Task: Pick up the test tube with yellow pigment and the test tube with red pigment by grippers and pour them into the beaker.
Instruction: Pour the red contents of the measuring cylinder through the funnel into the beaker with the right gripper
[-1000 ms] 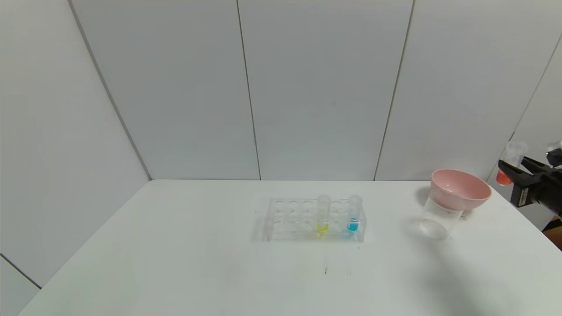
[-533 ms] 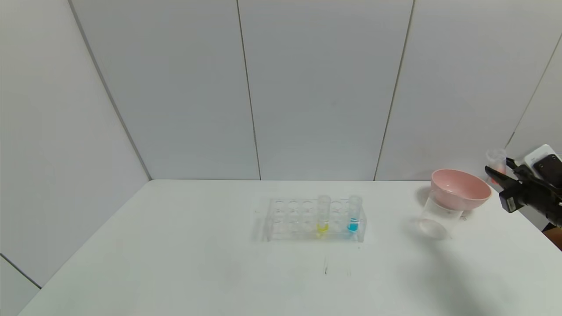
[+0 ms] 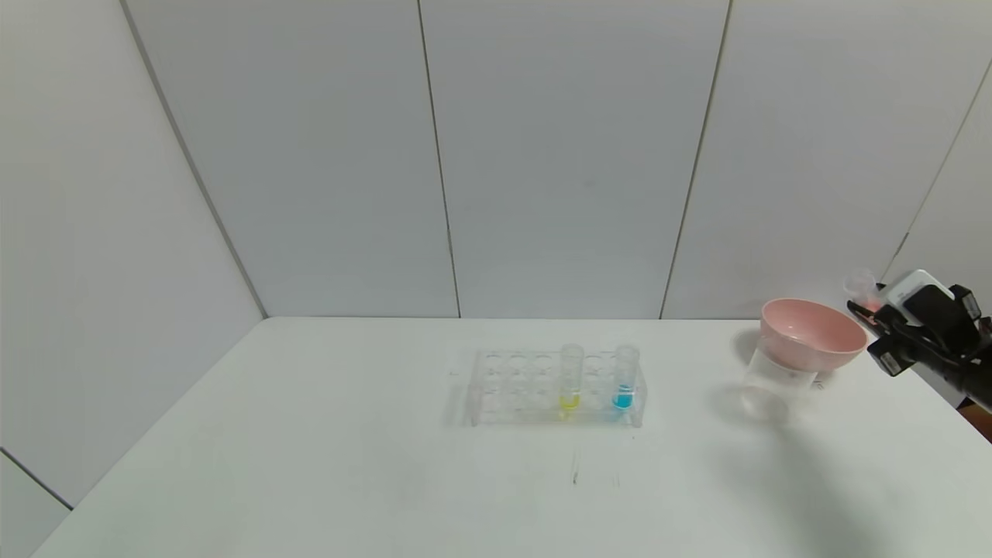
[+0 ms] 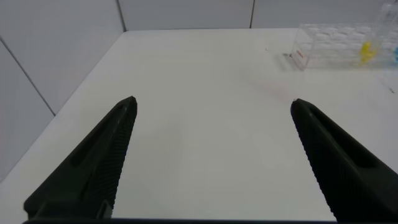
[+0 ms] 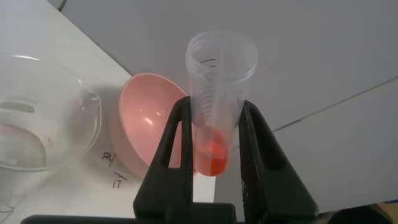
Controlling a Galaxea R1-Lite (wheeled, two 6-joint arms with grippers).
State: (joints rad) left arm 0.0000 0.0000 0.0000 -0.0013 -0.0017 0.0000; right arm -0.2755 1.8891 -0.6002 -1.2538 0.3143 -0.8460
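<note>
My right gripper is shut on the test tube with red pigment, held tilted just right of the pink bowl that stands behind the beaker. In the right wrist view the red tube sits between the gripper's fingers, its red liquid low down, with the bowl and beaker beyond. The test tube with yellow pigment stands in the clear rack. My left gripper is open and empty above the table's left part, out of the head view.
A tube with blue liquid stands in the rack to the right of the yellow one. The rack and yellow tube show far off in the left wrist view. The white table ends near the right arm.
My right gripper has moved left toward the bowl and turned a little, the red tube's mouth still up. The rack, beaker and left gripper have not moved.
</note>
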